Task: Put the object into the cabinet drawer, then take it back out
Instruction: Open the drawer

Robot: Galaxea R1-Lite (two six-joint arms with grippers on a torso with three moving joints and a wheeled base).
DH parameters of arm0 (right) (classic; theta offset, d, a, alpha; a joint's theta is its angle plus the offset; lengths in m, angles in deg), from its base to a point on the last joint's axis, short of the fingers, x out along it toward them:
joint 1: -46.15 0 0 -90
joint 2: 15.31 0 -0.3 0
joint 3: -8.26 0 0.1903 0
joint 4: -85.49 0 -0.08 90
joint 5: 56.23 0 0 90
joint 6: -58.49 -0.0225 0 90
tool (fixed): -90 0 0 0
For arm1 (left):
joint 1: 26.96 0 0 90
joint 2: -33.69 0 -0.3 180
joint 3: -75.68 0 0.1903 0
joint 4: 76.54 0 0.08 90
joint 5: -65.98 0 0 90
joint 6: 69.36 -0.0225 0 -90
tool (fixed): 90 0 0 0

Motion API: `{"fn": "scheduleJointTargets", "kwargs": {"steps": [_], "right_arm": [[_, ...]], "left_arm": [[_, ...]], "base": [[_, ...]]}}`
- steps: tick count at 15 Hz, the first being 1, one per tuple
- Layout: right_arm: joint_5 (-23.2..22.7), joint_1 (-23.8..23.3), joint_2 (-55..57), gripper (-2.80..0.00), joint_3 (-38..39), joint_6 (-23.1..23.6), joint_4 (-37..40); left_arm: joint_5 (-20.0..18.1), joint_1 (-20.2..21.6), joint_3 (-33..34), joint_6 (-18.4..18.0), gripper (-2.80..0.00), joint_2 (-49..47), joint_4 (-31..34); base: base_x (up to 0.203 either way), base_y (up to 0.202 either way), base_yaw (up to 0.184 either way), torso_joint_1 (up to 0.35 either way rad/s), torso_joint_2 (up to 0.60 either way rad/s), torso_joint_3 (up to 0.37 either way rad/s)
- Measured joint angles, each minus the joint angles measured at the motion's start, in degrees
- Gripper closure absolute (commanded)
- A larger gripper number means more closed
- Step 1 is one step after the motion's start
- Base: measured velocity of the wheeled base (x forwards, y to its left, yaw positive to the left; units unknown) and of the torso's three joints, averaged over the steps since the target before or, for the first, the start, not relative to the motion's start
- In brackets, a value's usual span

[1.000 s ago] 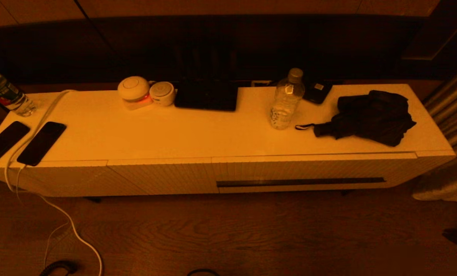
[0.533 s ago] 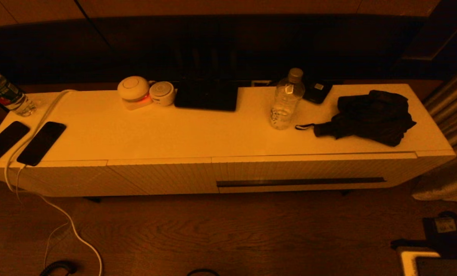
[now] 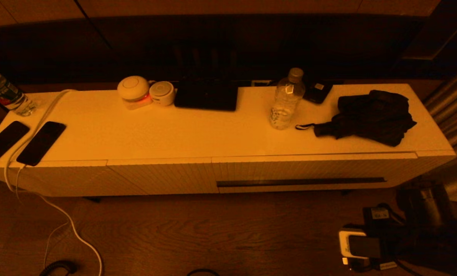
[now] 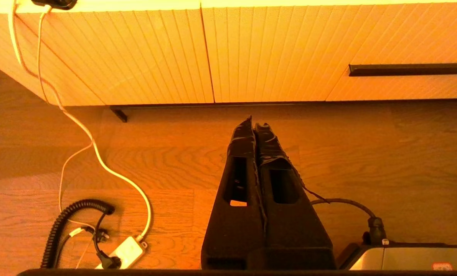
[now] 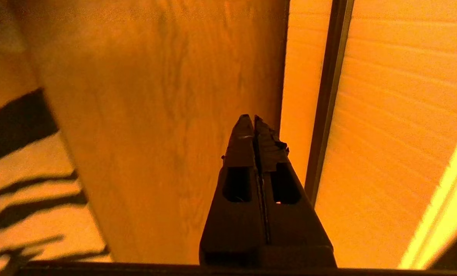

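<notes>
The cabinet drawer (image 3: 312, 170) is closed; its ribbed white front carries a long dark slot handle (image 3: 300, 181). My right arm (image 3: 405, 230) hangs low over the floor, in front of the drawer's right end. In the right wrist view my right gripper (image 5: 253, 118) is shut and empty, its tips over the floor, still well away from the slot handle (image 5: 328, 96). My left gripper (image 4: 256, 124) is also shut and empty, low over the wooden floor, facing the slotless panels (image 4: 155, 50). On the cabinet top stand a clear water bottle (image 3: 286, 100) and a folded black umbrella (image 3: 370, 117).
Further left on the cabinet top (image 3: 174, 134) are two black phones (image 3: 41, 142), a white cable (image 3: 40, 119), another bottle (image 3: 4, 94), two round white devices (image 3: 134, 90) and a black flat box (image 3: 206, 96). A power strip (image 4: 122, 251) lies on the floor. A curtain (image 3: 452, 103) hangs at the right.
My right arm has come into the head view from the lower right corner and moved up and left toward the drawer front. Nothing on the cabinet has moved.
</notes>
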Motion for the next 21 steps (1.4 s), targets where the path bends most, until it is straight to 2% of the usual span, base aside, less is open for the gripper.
{"fn": "scheduleJointTargets", "kwargs": {"steps": [5, 10, 18, 19, 21], "right_arm": [[0.7, 0.0, 9.9, 0.0, 2.0, -0.1, -14.0], [1.1, -0.6, 17.3, 0.0, 2.5, -0.1, -24.0], [1.4, -1.6, 23.2, 0.0, 1.9, -0.1, -32.1], [1.4, -1.7, 23.6, -2.8, 1.5, -0.1, -32.2], [1.5, -2.0, 24.1, -2.8, 1.2, -0.1, -32.2]], "left_arm": [[0.0, 0.0, 0.0, 0.0, 0.0, 0.0, 0.0], [0.0, 0.0, 0.0, 0.0, 0.0, 0.0, 0.0], [0.0, 0.0, 0.0, 0.0, 0.0, 0.0, 0.0], [0.0, 0.0, 0.0, 0.0, 0.0, 0.0, 0.0], [0.0, 0.0, 0.0, 0.0, 0.0, 0.0, 0.0]], "base": [[0.0, 0.0, 0.0, 0.0, 0.0, 0.0], [0.0, 0.0, 0.0, 0.0, 0.0, 0.0], [0.0, 0.0, 0.0, 0.0, 0.0, 0.0], [0.0, 0.0, 0.0, 0.0, 0.0, 0.0], [0.0, 0.0, 0.0, 0.0, 0.0, 0.0]]}}
